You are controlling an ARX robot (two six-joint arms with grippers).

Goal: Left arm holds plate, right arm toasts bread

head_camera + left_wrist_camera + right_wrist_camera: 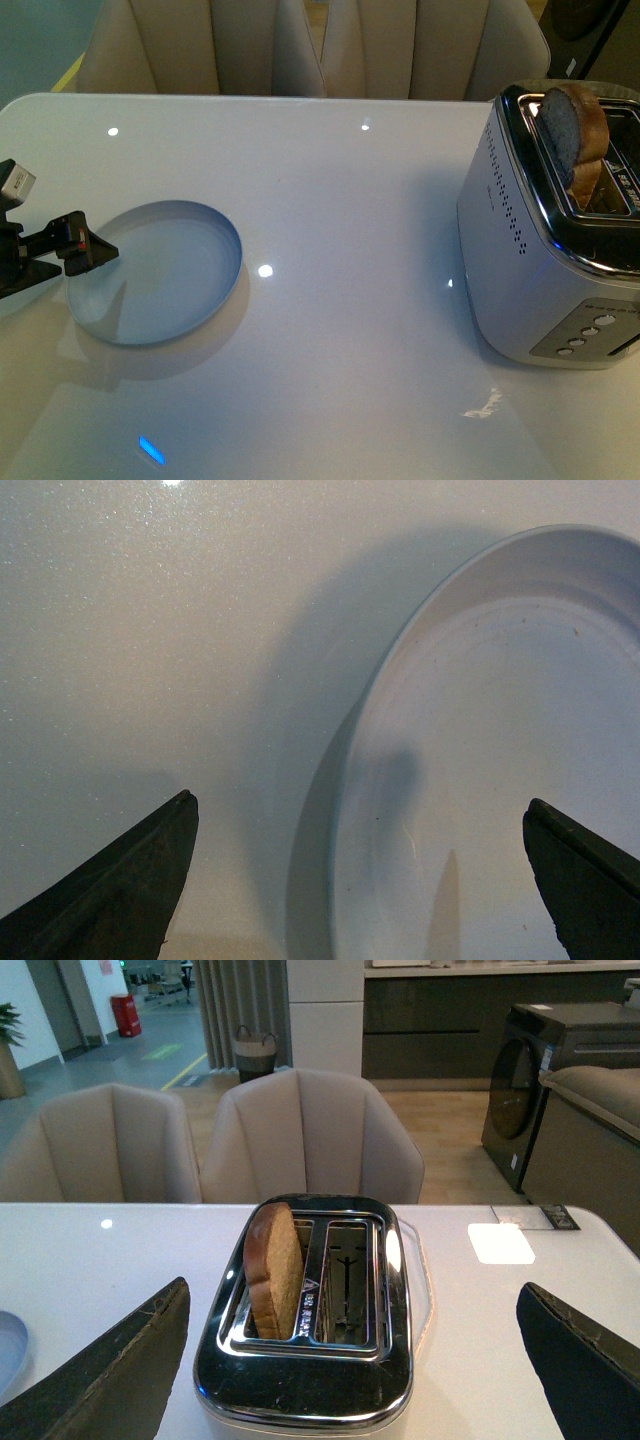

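The pale blue-grey plate (165,270) lies flat on the white table at the left. My left gripper (85,250) is open at the plate's left rim; in the left wrist view the rim (345,780) runs between the two dark fingers (130,880), one finger over the table and the other over the plate (500,740). The bread (575,135) stands upright in one slot of the silver toaster (540,270) at the right, its top sticking out. In the right wrist view the bread (275,1270) is in the toaster (310,1350), with my open right gripper (355,1360) spread wide above it.
Beige chairs (300,45) stand behind the table's far edge. The toaster's second slot (348,1285) holds nothing. A small white smear (485,405) marks the table in front of the toaster. The right arm does not show in the front view.
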